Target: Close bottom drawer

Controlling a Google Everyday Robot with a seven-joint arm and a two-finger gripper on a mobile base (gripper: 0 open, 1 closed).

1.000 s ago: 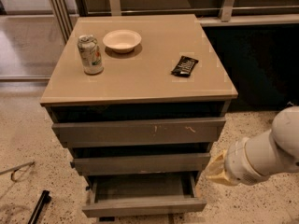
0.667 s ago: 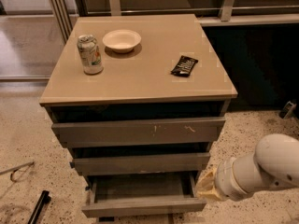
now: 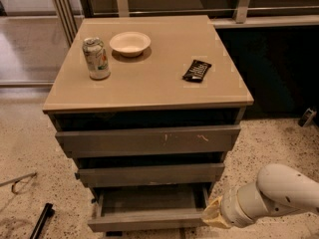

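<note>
The bottom drawer (image 3: 149,222) is pulled out at the foot of the cabinet, showing its shallow grey box body (image 3: 152,200) and slim grey front. My gripper (image 3: 212,216) is at the end of the white arm coming in from the lower right. Its yellowish tip sits against the right end of the bottom drawer's front. Above it are the mid-width plain grey front (image 3: 149,175) and the widest grey front with pale scratch marks (image 3: 148,140).
On the tan cabinet top (image 3: 149,83) stand a can (image 3: 96,58), a white bowl (image 3: 130,43) and a black packet (image 3: 196,70). A black object (image 3: 41,222) and a cable (image 3: 17,181) lie on the speckled floor at left. Dark panels line the right.
My arm has moved down and left, from beside the middle drawer to the right end of the bottom drawer's front. The drawer stays pulled out.
</note>
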